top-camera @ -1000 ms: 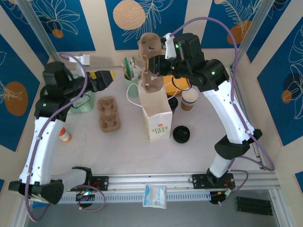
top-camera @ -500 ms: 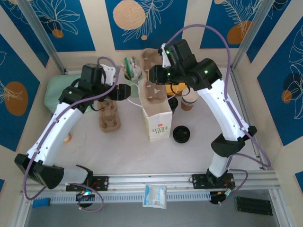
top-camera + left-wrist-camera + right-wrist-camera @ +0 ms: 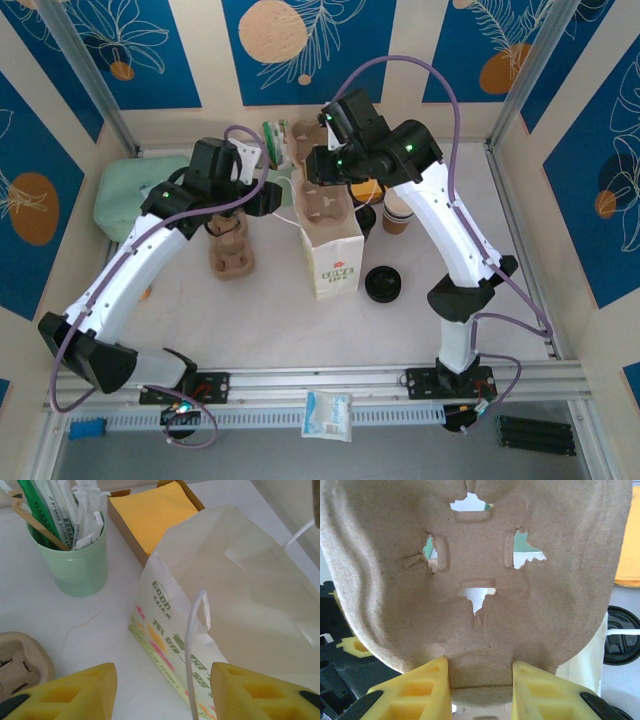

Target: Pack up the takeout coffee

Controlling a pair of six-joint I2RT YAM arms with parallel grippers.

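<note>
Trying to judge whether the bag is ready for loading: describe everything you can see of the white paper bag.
The paper bag is white, thin and slightly creased, with a green and floral print on one face and white strap handles. It stands upright mid-table, mouth open. The left gripper straddles one handle, jaws apart. The right gripper holds a pulp cup carrier at its mouth; contact there is unclear.

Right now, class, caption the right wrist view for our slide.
Right gripper holds a brown pulp cup carrier by its edge.
</note>
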